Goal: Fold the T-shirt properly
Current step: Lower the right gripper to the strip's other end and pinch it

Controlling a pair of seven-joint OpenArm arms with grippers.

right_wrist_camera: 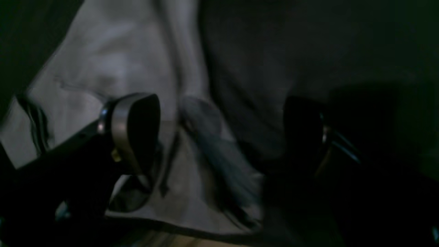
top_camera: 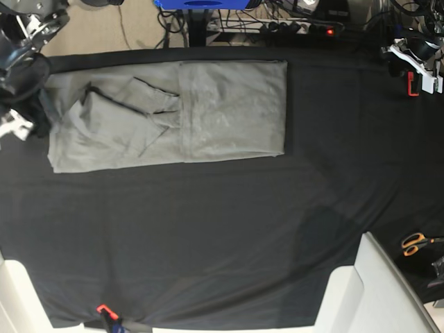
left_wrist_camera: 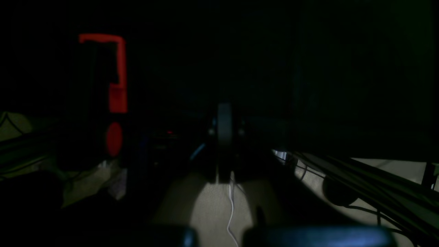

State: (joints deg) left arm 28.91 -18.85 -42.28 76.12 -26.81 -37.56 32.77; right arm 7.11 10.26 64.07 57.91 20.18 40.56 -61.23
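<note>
Half done, by my reckoning: the T-shirt (top_camera: 166, 114) lies at the far left of the black table cloth (top_camera: 229, 229) as a long band, sides and sleeves turned in, lengthwise folds still owed. I see my right gripper (right_wrist_camera: 223, 137) spread wide over its left end, holding nothing, and my left gripper (top_camera: 416, 62) parked far off, closed and empty.

The right gripper (right_wrist_camera: 219, 137) has black fingers (right_wrist_camera: 137, 130) with rounded, silver-edged tips, mounted on a black body.

T-shirt (top_camera: 208, 111): matt grey cloth | table cloth (top_camera: 208, 229): matt black fabric
</note>
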